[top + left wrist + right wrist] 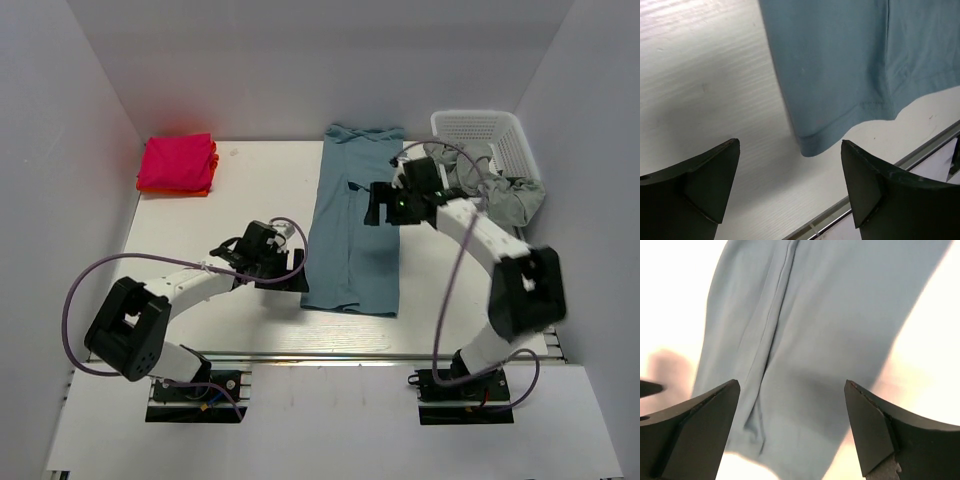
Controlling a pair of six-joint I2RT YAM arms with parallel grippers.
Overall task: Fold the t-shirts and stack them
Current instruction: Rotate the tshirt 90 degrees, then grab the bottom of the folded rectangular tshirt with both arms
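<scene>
Left gripper (790, 145), jaws wide, sits at the 7 o'clock hem corner of the teal shirt (350, 235), a long strip mid-table. Right gripper (378, 205), also wide, hovers at its 2 o'clock. Risk: pinching one layer only pulls the fold apart.

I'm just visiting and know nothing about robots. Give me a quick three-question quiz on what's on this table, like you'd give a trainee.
1. True or false: the left gripper is clamped on the teal shirt.
2. Where does the folded pink shirt lie? A: far left corner of the table; B: on the teal shirt; C: at the near edge.
3. What colour is the cloth in the white basket?
Key: 1 false, it is open beside the shirt's near corner; 2 A; 3 grey.
</scene>
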